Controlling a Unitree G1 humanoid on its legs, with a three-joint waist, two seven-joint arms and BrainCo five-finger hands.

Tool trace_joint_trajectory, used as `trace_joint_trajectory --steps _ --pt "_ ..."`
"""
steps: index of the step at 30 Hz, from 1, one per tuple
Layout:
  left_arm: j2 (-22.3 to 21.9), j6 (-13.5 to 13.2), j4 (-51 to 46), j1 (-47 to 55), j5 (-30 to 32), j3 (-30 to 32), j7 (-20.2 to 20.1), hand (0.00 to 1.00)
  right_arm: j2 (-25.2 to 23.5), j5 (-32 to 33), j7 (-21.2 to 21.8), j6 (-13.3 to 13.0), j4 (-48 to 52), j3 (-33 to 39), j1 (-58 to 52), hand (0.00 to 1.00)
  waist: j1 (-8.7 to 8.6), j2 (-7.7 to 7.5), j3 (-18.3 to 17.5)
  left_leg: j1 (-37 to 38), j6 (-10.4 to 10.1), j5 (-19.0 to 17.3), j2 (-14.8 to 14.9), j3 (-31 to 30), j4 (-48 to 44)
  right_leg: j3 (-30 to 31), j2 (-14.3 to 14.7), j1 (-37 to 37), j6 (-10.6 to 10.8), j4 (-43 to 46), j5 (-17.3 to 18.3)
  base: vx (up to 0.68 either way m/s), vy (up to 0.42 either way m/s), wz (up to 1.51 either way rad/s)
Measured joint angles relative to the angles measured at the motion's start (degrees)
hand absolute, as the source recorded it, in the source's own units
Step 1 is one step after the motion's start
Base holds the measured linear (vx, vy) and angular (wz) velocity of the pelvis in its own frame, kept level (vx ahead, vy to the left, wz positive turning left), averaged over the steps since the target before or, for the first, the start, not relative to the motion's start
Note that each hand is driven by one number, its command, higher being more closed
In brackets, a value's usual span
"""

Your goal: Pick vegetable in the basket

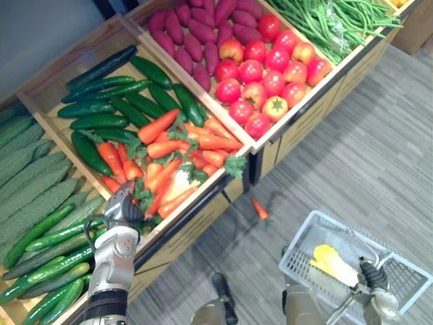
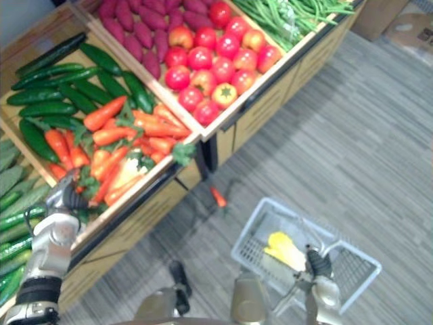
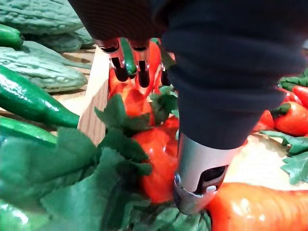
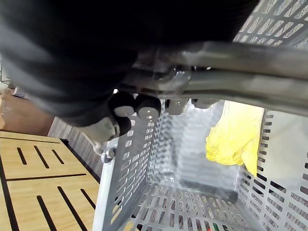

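At the lower left of the head views, the left hand [image 1: 122, 206] hovers over the carrots [image 1: 183, 145] heaped in the wooden counter [image 1: 203, 218]. It is spread, thumb [image 3: 197, 178] apart from the fingers [image 3: 119, 71], with leafy carrot tops between them. Down at the lower right, the right hand [image 1: 371, 276] is curled round the metal handle [image 4: 240, 82] of the white basket [image 1: 298, 252], which holds a yellow item [image 1: 328, 259]. One carrot [image 1: 260, 208] lies on the floor between counter and basket.
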State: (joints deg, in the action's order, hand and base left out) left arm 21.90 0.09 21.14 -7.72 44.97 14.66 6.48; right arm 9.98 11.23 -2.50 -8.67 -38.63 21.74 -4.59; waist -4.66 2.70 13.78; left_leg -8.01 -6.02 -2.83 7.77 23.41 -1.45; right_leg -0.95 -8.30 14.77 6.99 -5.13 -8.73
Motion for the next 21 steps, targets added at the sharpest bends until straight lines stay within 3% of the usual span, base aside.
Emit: trace_joint_trajectory --steps 8,9,21 --pt "0.00 -0.96 1.35 0.10 -2.06 -2.02 0.79 0.00 0.00 0.00 -0.08 -0.02 -0.07 -0.39 0.01 1.00 0.03 -0.12 -0.01 0.36 0.00 0.00 0.02 -0.04 -0.20 -0.01 -0.02 -0.43 -0.02 0.00 -0.01 0.00 0.000 0.00" --pt "0.00 -1.25 1.94 0.09 -2.06 -2.26 1.26 1.00 0.00 0.00 -0.19 -0.02 -0.07 -0.57 0.00 1.00 0.01 -0.14 -0.02 0.49 0.00 0.00 0.02 -0.05 -0.20 -0.02 -0.02 -0.56 -0.02 0.00 -0.01 0.00 0.000 0.00" --pt "0.35 -3.25 9.52 -3.92 -2.05 -4.34 4.42 1.00 0.00 0.02 -1.20 -0.10 -0.54 -2.68 0.02 1.00 -0.08 -1.18 -0.56 1.29 -0.01 -0.01 0.01 -0.15 -0.19 -0.18 -0.04 -1.49 -0.01 -0.40 -0.02 0.00 0.000 0.00"
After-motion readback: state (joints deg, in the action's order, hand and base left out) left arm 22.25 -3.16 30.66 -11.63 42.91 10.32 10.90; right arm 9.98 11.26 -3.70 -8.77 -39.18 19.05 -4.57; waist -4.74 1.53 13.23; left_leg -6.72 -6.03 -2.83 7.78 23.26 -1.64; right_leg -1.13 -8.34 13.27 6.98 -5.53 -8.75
